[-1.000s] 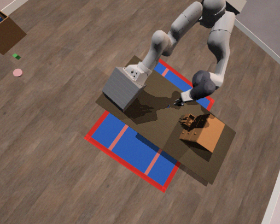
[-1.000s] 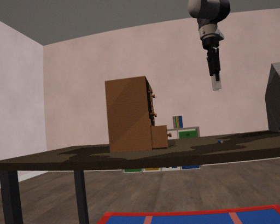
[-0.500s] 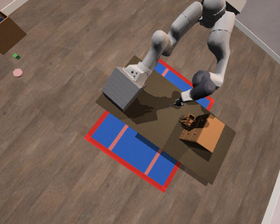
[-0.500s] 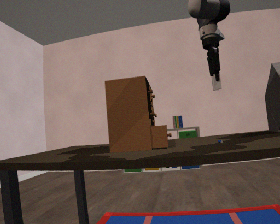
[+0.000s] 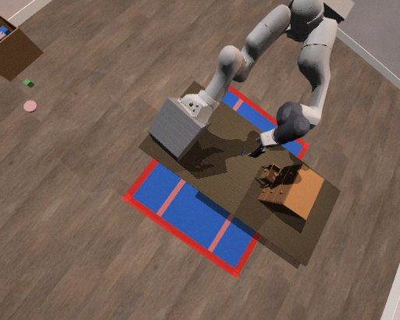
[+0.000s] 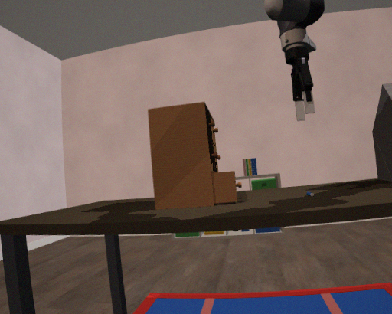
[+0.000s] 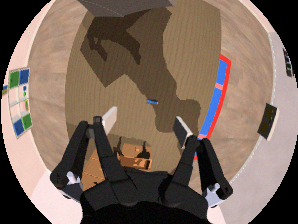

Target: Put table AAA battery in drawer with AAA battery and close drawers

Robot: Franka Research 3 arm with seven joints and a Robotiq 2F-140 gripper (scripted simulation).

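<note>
The small blue AAA battery lies on the dark table; it also shows in the exterior view and in the wrist view. The brown chest stands on the table's right part, with its bottom drawer pulled out a little and the others in. The open drawer also shows in the wrist view, its contents too small to tell. My gripper hangs high above the table, pointing down, roughly over the battery. Its fingers are open and empty.
A large grey block stands on the table's left part by the arm's base. A blue and red mat lies on the floor under the table. A shelf with coloured boxes stands at the far wall.
</note>
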